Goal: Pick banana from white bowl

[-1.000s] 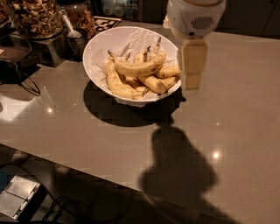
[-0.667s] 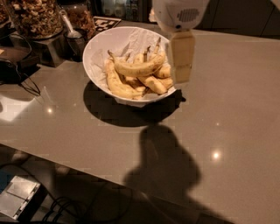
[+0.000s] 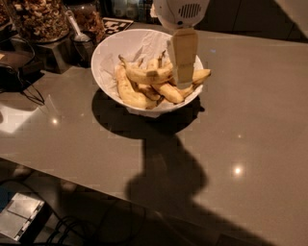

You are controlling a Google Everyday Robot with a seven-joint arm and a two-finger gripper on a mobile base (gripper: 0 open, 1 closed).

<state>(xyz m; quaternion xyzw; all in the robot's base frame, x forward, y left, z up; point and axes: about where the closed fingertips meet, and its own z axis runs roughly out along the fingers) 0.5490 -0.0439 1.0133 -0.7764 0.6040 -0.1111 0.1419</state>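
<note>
Near the tabletop's far edge, the gripper [image 3: 182, 82], whose grip I cannot tell, is hanging at the right end of the banana [image 3: 142, 76] lying along that edge in the white bowl [image 3: 103, 60].

White rounded wrist [image 3: 180, 12] at upper centre, cream gripper [image 3: 184, 82] hanging straight down below it

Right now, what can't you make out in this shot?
Camera view only.
- Claw, over the bowl's right side: covers parts of the bananas; contact with them unclear.
- Arm above the claw: cut off by the top edge.
- Nut jar, back left: top cut off by the edge.
- Grey thing, bottom left: too dark to identify.
</note>
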